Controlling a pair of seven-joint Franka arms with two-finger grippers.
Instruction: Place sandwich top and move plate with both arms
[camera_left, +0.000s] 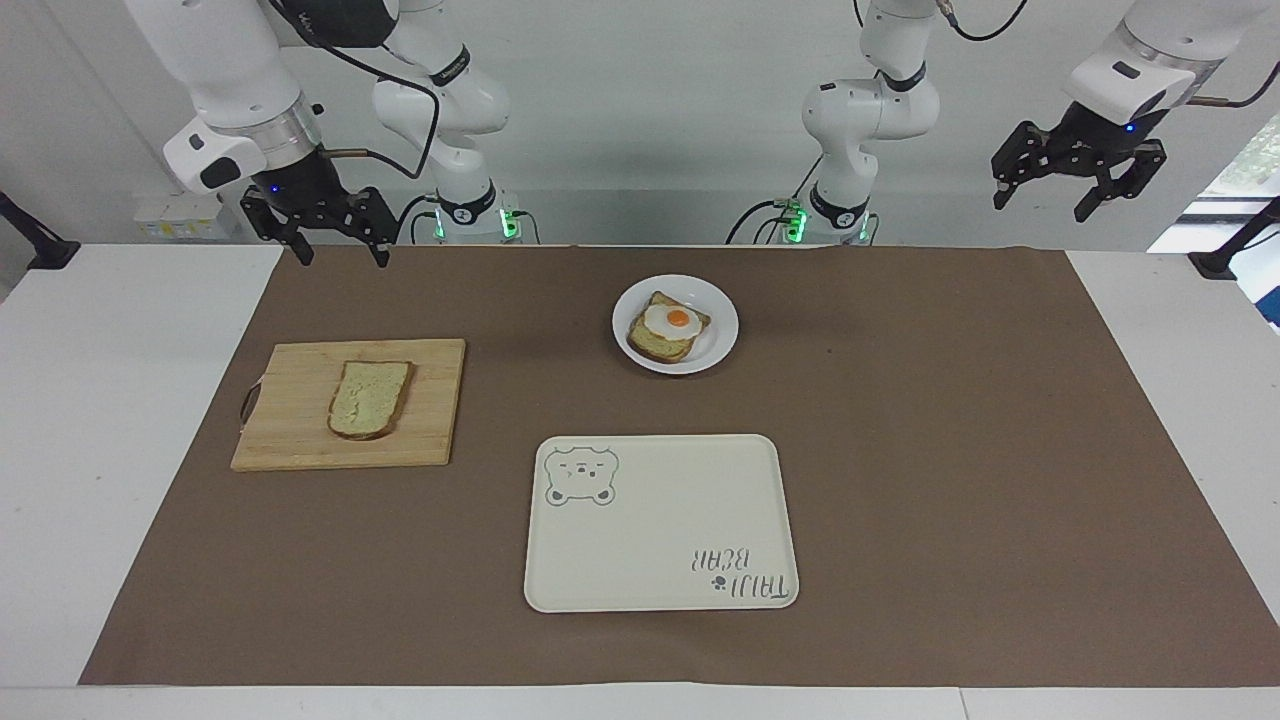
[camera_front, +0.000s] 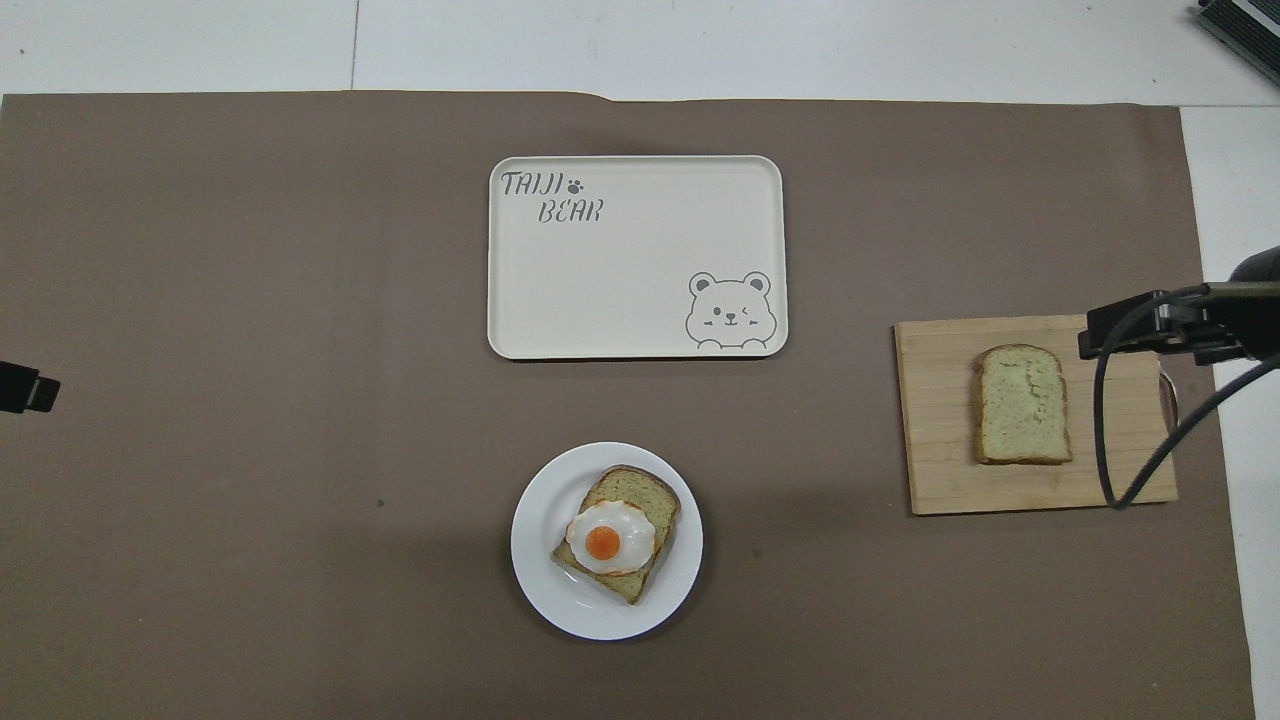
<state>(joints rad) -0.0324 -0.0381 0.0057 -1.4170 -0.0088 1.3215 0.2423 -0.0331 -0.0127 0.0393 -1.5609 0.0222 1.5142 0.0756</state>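
Note:
The sandwich top (camera_left: 368, 398) (camera_front: 1022, 403), a plain toasted slice, lies flat on a wooden cutting board (camera_left: 440, 440) (camera_front: 940, 480) toward the right arm's end of the table. The small white plate (camera_left: 722, 335) (camera_front: 535, 580) sits mid-table, nearer to the robots than the board. It carries a bread slice with a fried egg (camera_left: 668, 322) (camera_front: 610, 540). My right gripper (camera_left: 342, 256) hangs open and empty in the air over the mat's right-arm end, high above the board. High over the left arm's end of the table, my left gripper (camera_left: 1066, 202) is open and empty.
A cream rectangular tray with a bear drawing (camera_left: 660, 590) (camera_front: 640, 340) lies farther from the robots than the plate. A brown mat (camera_left: 950, 450) covers most of the white table. A dark arm part and a looping cable (camera_front: 1150, 325) overlap the board's end in the overhead view.

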